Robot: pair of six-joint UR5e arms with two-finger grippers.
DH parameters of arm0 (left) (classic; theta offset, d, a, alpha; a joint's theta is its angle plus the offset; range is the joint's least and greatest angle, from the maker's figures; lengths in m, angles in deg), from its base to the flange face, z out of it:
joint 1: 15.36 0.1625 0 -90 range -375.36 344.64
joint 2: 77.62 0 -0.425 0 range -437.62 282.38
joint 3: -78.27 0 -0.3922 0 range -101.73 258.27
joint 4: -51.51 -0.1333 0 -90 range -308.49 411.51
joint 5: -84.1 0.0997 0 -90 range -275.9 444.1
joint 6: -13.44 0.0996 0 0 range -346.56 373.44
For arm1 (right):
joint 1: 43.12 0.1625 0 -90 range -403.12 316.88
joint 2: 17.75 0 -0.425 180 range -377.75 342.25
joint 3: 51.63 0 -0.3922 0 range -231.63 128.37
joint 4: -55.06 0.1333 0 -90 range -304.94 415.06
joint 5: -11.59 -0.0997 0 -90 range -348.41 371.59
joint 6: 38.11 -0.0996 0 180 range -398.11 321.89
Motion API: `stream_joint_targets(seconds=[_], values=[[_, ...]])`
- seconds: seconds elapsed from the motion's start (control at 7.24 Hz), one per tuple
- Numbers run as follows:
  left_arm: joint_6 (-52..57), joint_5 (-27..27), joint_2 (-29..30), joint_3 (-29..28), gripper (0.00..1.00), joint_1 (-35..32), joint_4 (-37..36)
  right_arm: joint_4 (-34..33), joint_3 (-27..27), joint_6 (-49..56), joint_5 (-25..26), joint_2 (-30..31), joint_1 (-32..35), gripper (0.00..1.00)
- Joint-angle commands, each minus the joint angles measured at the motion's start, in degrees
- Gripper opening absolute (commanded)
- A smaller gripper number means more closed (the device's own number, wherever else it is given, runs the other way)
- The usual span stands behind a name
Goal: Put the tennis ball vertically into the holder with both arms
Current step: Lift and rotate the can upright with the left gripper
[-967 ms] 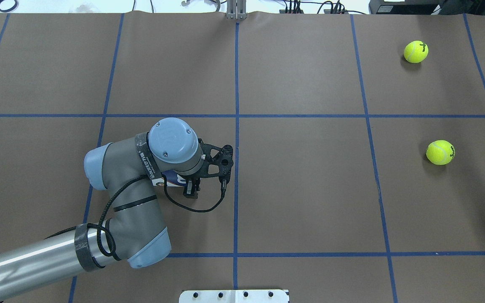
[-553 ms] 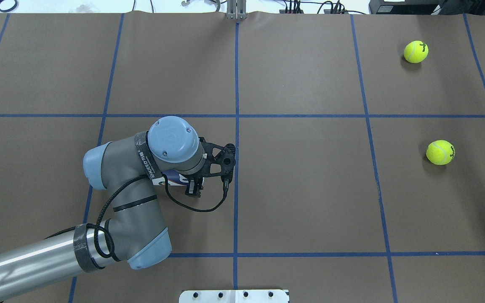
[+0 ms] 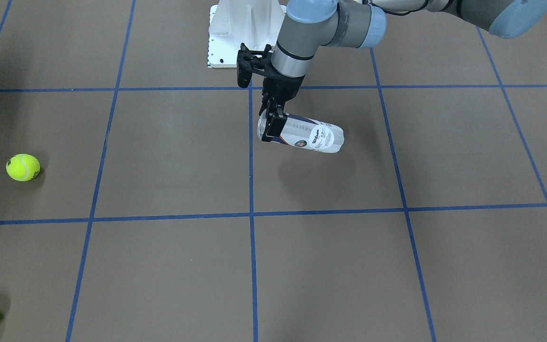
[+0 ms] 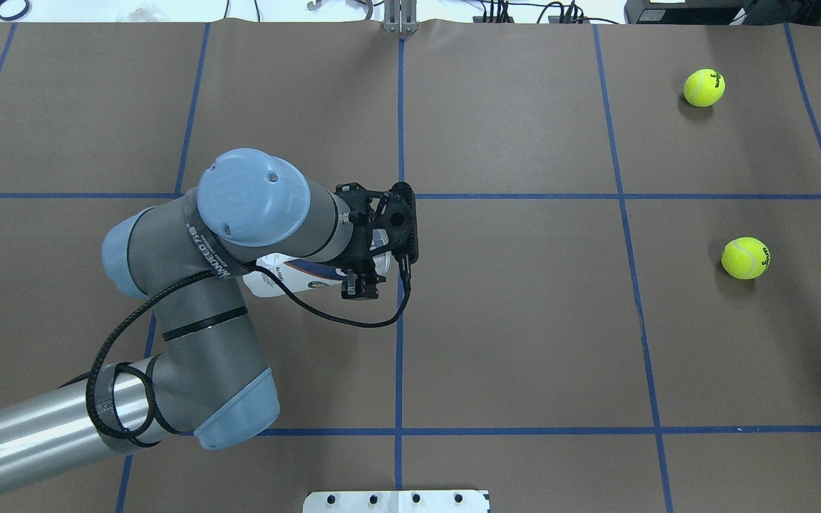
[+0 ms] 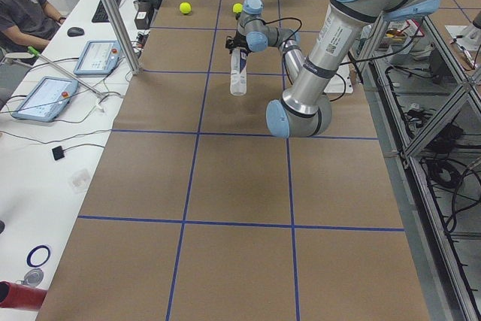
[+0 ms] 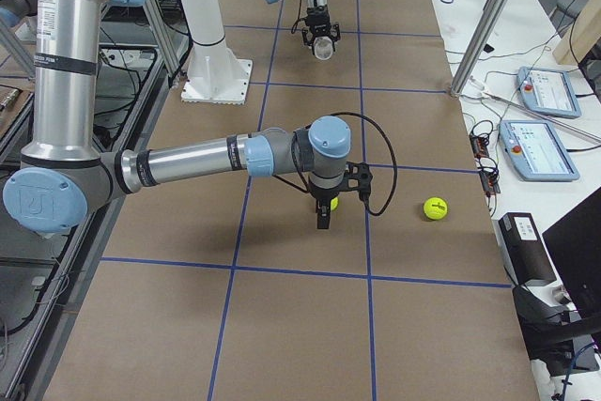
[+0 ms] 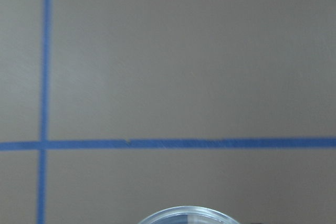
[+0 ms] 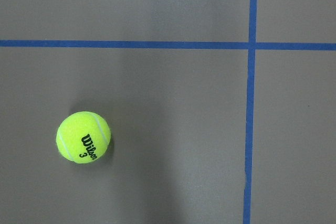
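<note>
Now, for the left end effector (image 3: 271,129): clamps tight on the holder (image 3: 309,135), close to one end, maybe the open one. Holds it up in the air, clear of the brown worktop (image 3: 159,166). Casts a soft dark shadow on the paper just below.

As for the holder: lies nearly on its side, a little slanted, with the long part poking out toward the robot's left. Shows a navy and white label with a round badge. Peeks into the left wrist camera only as a clear curved rim at the bottom edge, with crossed blue tape lines (image 7: 157,143) beyond it.

Over by the right end effector (image 6: 324,223): hangs a bit above the worktop, just beside the first tennis ball (image 4: 745,258). Shows up in the side camera on the robot's right, with its fingers apart. Looks straight down through its wrist camera at a yellow ball with black "Wilson 3" letters.

For the second tennis ball (image 4: 703,87): rests on the worktop, farther from the robot than the first. Sits well apart from the holder, like the first.

Behind the holder, close to the robot: a white base (image 3: 245,28), flat on the worktop.
</note>
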Motion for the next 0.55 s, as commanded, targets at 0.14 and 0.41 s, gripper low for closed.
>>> stream_joint_targets(seconds=[0.14,0.41], values=[[-17.7,6.5,0.4,-5.3,0.83,-0.5,28.6,0.2,0.5,-0.1,0.0,-0.6,-0.1,0.99],[-27.0,13.0,0.5,-17.6,0.83,0.0,57.0,0.2,2.2,-3.3,0.1,-1.2,-0.3,0.99]])
